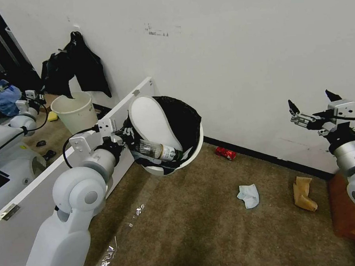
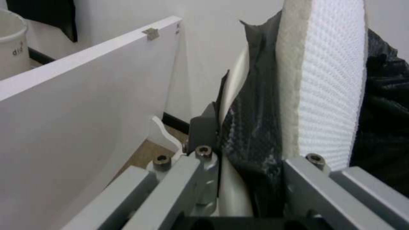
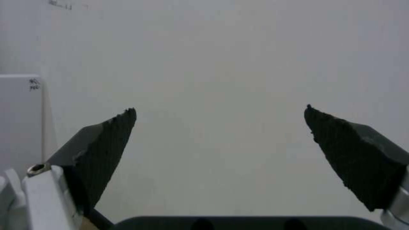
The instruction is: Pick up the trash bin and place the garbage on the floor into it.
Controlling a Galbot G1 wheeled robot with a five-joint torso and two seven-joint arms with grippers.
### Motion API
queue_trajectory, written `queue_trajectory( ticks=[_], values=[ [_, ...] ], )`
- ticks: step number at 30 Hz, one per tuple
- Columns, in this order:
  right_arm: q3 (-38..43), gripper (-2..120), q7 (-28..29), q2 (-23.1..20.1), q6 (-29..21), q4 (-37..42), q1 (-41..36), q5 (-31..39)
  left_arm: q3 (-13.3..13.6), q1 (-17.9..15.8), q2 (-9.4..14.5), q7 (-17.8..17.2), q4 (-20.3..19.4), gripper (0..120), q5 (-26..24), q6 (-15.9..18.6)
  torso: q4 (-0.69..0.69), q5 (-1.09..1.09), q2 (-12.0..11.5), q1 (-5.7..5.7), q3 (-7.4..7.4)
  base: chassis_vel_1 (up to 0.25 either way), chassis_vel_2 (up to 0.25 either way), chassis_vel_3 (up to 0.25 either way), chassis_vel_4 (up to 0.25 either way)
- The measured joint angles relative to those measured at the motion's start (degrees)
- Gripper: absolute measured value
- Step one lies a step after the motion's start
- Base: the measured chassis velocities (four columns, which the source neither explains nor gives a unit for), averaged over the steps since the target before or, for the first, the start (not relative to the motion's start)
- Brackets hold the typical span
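Head view: left gripper [image 1: 124, 136] pinches rim of small round white plastic trash bin with black bag liner [image 1: 192, 148], held tilted above beige-brown short-pile carpet floor [image 1: 198, 231]. White slipper [image 1: 153, 120] and clear plastic bottle [image 1: 158, 150] inside; steep tilt risks spill. Crushed red can [image 1: 225, 153], crumpled white tissue [image 1: 248, 195], tan crumpled paper [image 1: 303, 193] lie on floor.

Left wrist view: jaws clamp rim and liner; thin grip could slip.

Right wrist view: right gripper [image 3: 219, 111] jaws wide apart, empty, facing wall.
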Motion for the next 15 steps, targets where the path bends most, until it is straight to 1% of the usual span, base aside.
queue_trajectory(
  ticks=[4, 10, 15],
  values=[
    [-0.1, 100, 0.0, 0.0, 0.3, -0.4, 0.0, -0.3, 0.1, -0.2, -0.1, 0.0, 0.2, 4, 0.0, 0.0, -0.01, 0.0, 0.0, 0.0, 0.0, 0.0, 0.0, 0.0, 0.0],
    [-0.3, 100, -0.3, 0.0, 1.3, -1.1, 0.5, -0.5, 0.2, -0.5, -0.5, 0.0, 0.8, 4, 0.2, -0.2, 0.0, 0.0, 0.0, 0.0, 0.01, -0.048, 0.057, 0.053, -0.049],
    [-0.4, 100, -0.5, -0.3, 2.0, -1.7, 0.9, -0.5, 0.2, -0.7, -0.6, 0.1, 1.1, 4, 0.2, -0.3, 0.0, 0.0, 0.0, 0.0, 0.01, 0.0, 0.0, 0.0, 0.0]
  ],
)
